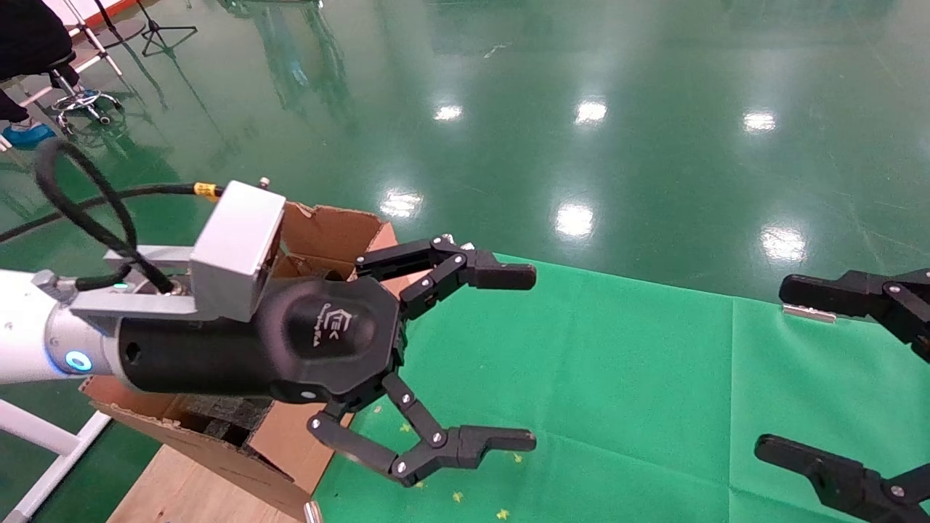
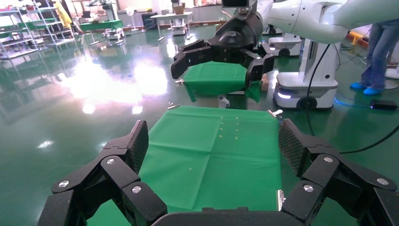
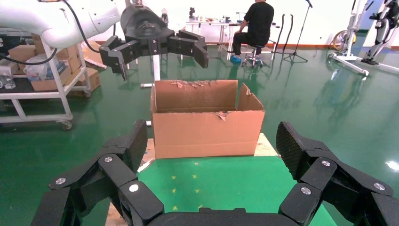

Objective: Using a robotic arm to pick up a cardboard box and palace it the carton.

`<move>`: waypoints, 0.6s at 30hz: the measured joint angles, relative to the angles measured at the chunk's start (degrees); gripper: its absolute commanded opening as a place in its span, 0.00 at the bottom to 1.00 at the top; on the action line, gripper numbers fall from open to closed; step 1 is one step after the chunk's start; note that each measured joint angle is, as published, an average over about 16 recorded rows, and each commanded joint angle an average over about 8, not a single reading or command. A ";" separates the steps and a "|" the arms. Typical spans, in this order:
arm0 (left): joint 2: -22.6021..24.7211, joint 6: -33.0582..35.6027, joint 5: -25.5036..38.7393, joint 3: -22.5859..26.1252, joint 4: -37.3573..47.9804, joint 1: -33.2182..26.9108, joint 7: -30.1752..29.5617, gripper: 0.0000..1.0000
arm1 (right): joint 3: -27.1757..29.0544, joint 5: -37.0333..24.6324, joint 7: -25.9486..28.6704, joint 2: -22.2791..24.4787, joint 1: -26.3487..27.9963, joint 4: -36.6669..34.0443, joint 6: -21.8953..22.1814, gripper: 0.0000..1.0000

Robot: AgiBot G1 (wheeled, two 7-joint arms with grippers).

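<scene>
**Both Grippers Spread Wide Above the Green Cloth**

Head view showed the left gripper [image 1: 534, 357] held in the air with fingers spread wide and nothing between them, just right of the carton [image 1: 320, 232]. The carton stood at the left end of the green cloth [image 1: 617, 378], torn flaps up. The right gripper [image 1: 770, 370] hovered at the right edge, likewise spread and empty. No slim cardboard box appeared.

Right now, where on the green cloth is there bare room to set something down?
The green cloth lies bare between the left tool, open in the air beside the carton, and the right tool, open at the right edge. It is bare at the carton end too, save for small yellow marks.
</scene>
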 measured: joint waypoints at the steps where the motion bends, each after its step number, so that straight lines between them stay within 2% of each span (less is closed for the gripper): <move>1: -0.02 0.02 -0.07 -0.07 -0.06 0.07 0.03 1.00 | 0.00 0.00 0.00 0.00 0.00 0.00 0.00 1.00; 18: 0.19 -0.26 1.04 1.07 0.83 -1.01 -0.42 1.00 | -0.01 0.00 0.00 0.00 0.00 0.00 0.00 1.00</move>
